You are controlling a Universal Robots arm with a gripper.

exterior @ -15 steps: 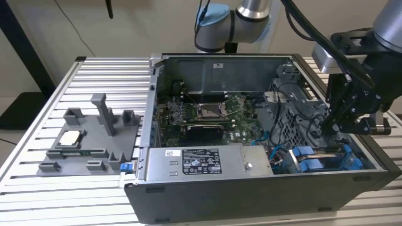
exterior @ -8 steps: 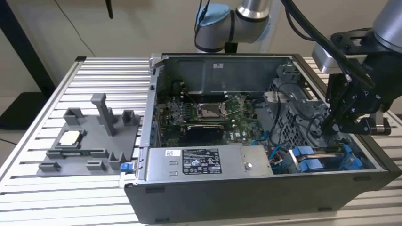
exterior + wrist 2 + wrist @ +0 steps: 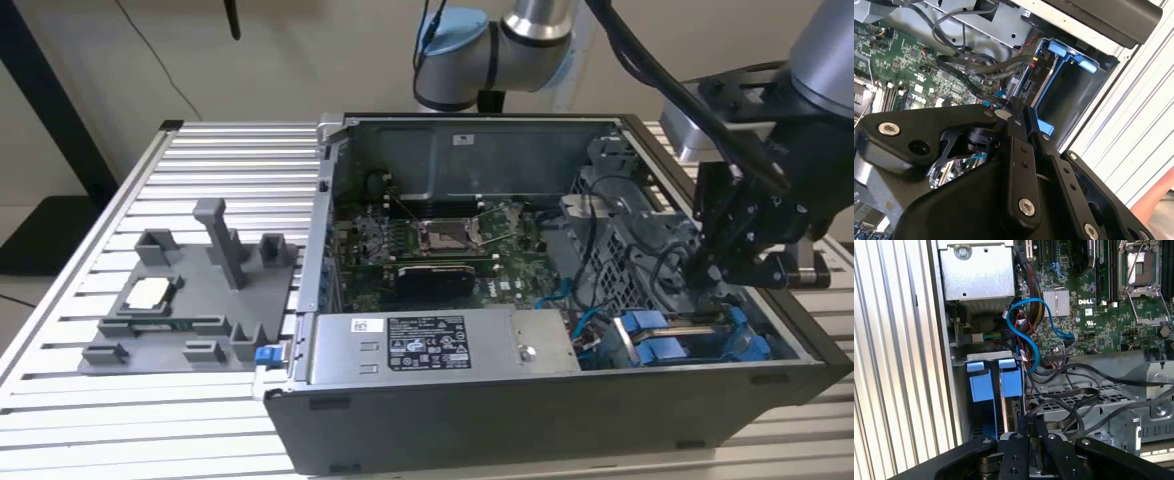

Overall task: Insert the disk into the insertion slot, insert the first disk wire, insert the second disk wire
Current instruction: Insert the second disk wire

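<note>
The open computer case (image 3: 534, 400) lies on the slatted table. In its corner at the exterior view's right sits the insertion slot (image 3: 747, 345) (image 3: 1069, 85), with the disk (image 3: 681, 325) (image 3: 1010, 410) standing edge-on in it, its blue carrier tabs (image 3: 1010, 382) facing out. My gripper (image 3: 694, 268) (image 3: 1015, 106) (image 3: 1029, 421) hangs just above the disk's end, fingers pressed together. A black disk wire (image 3: 974, 82) (image 3: 1074, 400) curls from the metal cage to the fingertips and appears pinched between them. Its connector is hidden by the fingers.
A silver box with a black-and-white label (image 3: 414, 345) fills the case's front. The processor socket (image 3: 443, 235) sits mid-board. A blue cable (image 3: 1026, 335) loops beside the bay. A grey fixture (image 3: 187, 290) stands on the table at the exterior view's left.
</note>
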